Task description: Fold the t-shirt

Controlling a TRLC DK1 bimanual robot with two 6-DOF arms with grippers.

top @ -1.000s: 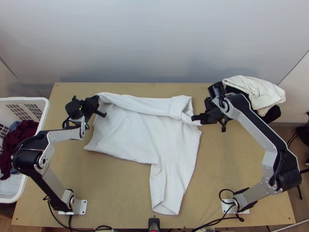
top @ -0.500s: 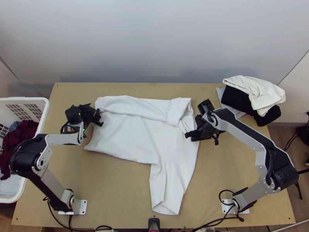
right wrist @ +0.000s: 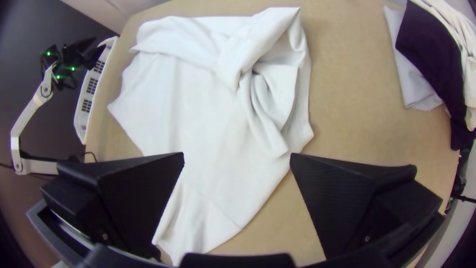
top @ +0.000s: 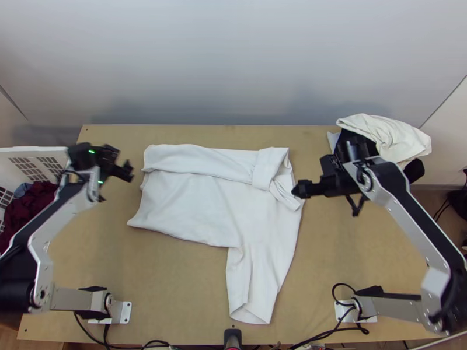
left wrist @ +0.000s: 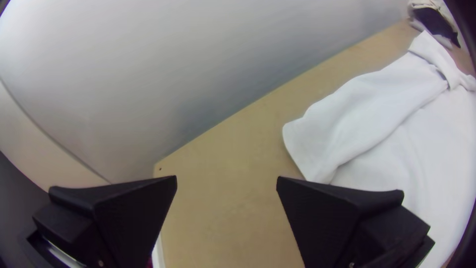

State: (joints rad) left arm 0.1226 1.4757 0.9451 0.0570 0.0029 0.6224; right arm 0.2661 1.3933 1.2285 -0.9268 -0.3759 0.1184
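Both arms have swung outward: the left gripper has left the shirt's left edge for a spot nearer the basket, and the right gripper has backed off to the shirt's right edge. On the tabletop, the white shirt lies mostly spread, its far side folded over in a long band, one sleeve stretched toward the near edge, the other bunched at the far right. Left of the shirt stands the basket; beyond its right side, the clothes pile. Both grippers are parted, holding nothing.

Left tool spread wide, right tool likewise.
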